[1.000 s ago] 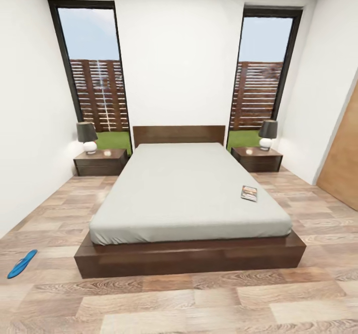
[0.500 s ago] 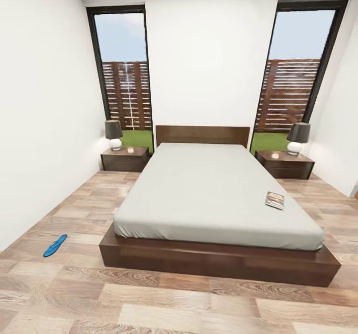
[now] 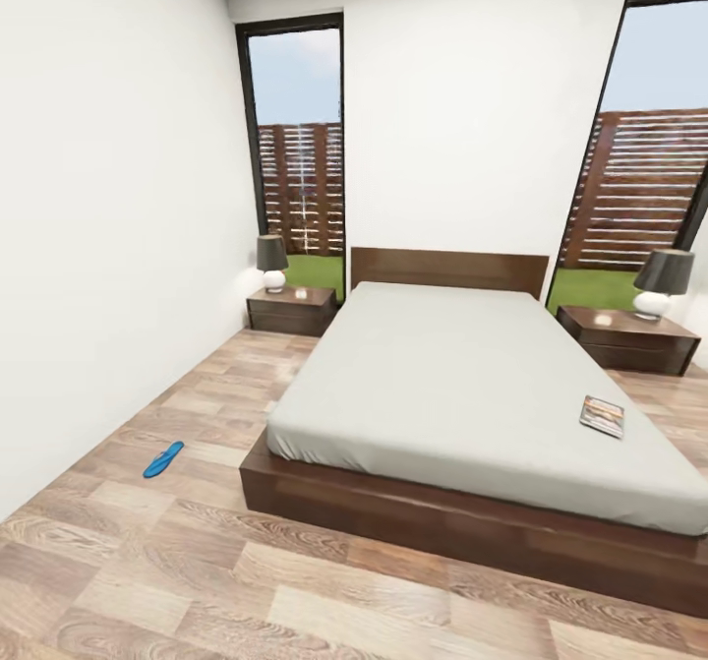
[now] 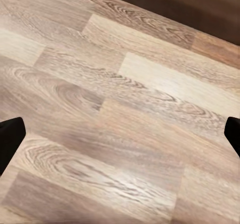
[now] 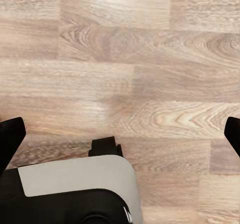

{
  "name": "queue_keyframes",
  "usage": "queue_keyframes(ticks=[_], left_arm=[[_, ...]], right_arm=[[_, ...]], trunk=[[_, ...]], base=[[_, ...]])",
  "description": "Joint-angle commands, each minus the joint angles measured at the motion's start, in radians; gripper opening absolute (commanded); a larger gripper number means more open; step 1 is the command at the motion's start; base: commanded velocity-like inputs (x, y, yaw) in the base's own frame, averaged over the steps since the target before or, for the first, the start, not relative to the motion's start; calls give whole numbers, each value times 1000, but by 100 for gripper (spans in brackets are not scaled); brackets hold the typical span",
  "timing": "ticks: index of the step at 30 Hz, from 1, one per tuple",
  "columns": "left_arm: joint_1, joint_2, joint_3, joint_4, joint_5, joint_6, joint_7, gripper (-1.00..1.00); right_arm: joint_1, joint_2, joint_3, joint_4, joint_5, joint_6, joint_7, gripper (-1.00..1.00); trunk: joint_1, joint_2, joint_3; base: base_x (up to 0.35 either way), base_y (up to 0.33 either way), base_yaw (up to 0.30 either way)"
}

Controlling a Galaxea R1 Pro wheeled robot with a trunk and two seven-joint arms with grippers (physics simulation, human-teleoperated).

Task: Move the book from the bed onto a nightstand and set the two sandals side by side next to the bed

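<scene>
One sandal (image 3: 163, 459) in sight, flat on the wood floor (image 3: 197, 581) to the left of the bed (image 3: 472, 394), well apart from its base. No second sandal in these views. Book (image 3: 602, 415) lies on the mattress near the bed's right edge, toward the foot. Nightstands flank the headboard: left nightstand (image 3: 291, 309) and right nightstand (image 3: 629, 338), each with a lamp on top.

My left gripper (image 4: 120, 134) and right gripper (image 5: 120, 134) both hang over bare floor, fingertips spread wide, nothing between them.

Step, as I judge it: approach phase, nothing picked up yet. Next: roll in close to either the sandal or the book side of the bed, then lower an arm to grasp.
</scene>
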Motion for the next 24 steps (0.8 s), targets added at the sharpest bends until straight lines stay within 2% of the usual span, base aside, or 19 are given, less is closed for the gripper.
queue_keyframes(ticks=[1,24], left_arm=[[-1,0,-1,1,8,-3,0,100],[-1,0,-1,1,8,-3,0,100]], right_arm=[[0,1,-2,0,0,-3,0,100],[0,2,-1,2,3,-4,0,100]], trunk=[[0,-1,-1],[0,-1,-1]], base=[[0,0,294],[0,0,294]])
